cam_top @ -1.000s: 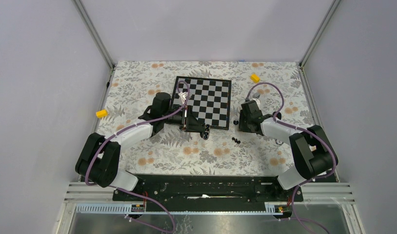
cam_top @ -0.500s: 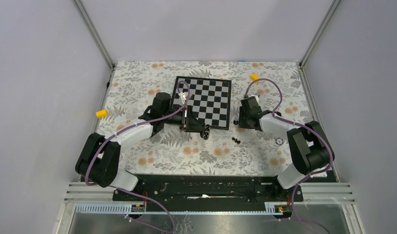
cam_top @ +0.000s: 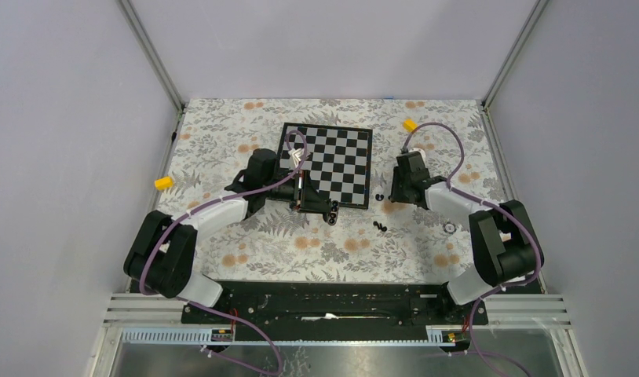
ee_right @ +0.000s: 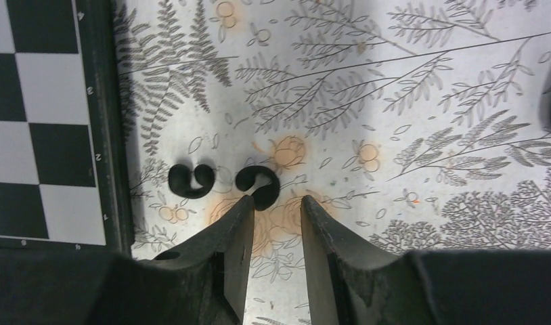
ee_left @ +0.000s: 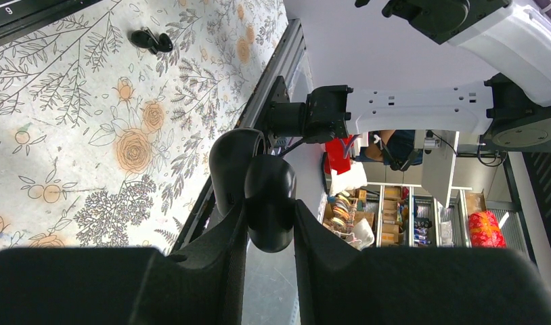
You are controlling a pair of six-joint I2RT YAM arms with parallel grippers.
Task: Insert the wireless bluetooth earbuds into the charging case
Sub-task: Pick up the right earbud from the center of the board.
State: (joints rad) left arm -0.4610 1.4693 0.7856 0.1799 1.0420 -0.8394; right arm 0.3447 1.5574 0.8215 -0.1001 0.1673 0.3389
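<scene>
The charging case (ee_left: pixel 269 203), black and rounded with its lid part (ee_left: pixel 233 166) open beside it, sits between my left gripper's (ee_left: pixel 269 233) fingers, held above the cloth at the chessboard's near edge (cam_top: pixel 329 210). Two tiny black earbuds (ee_right: pixel 191 180) (ee_right: pixel 259 185) lie on the floral cloth just off the board's right edge. My right gripper (ee_right: pixel 276 203) hovers over them, open, its left fingertip (ee_right: pixel 246 203) at the nearer bud, with nothing between the fingers. More earbuds (cam_top: pixel 381 226) lie on the cloth nearer the bases, and show in the left wrist view as a dark pair (ee_left: pixel 151 40).
The chessboard (cam_top: pixel 332 157) lies mid-table, its dark rim (ee_right: pixel 100 135) left of the buds. Yellow blocks sit at the left (cam_top: pixel 164 182) and back right (cam_top: pixel 410 125). A small silvery ring (cam_top: pixel 449 226) lies near the right arm. Metal frame rails edge the cloth.
My right gripper has shifted slightly right and toward the back, and its jaws have narrowed a little. The left arm and the case have not moved.
</scene>
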